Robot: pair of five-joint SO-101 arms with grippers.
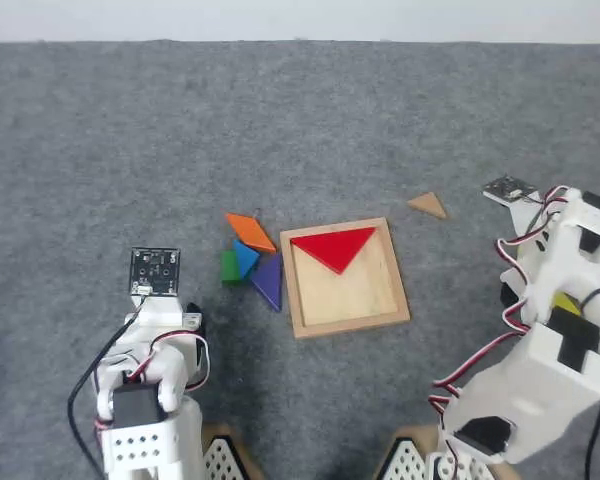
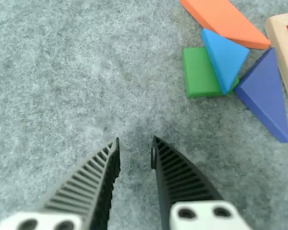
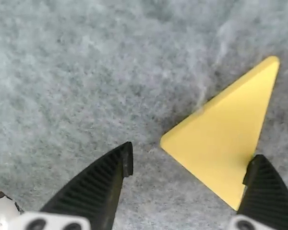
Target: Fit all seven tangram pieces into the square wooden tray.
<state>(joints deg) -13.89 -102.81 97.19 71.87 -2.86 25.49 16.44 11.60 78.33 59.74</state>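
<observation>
With right end effector (image 3: 189, 165) spread wide, straddles yellow triangle (image 3: 228, 143) flat on surface (image 3: 62, 72), well apart from tray (image 1: 348, 322). Looks light, stiff; best pinched across straight edges. Holds left end effector (image 2: 134, 146) slightly parted.

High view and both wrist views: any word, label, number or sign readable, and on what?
None can be read.
The square wooden tray and the red triangle bear no print.
The circuit board on the left arm's wrist has marks too small to read.
</observation>
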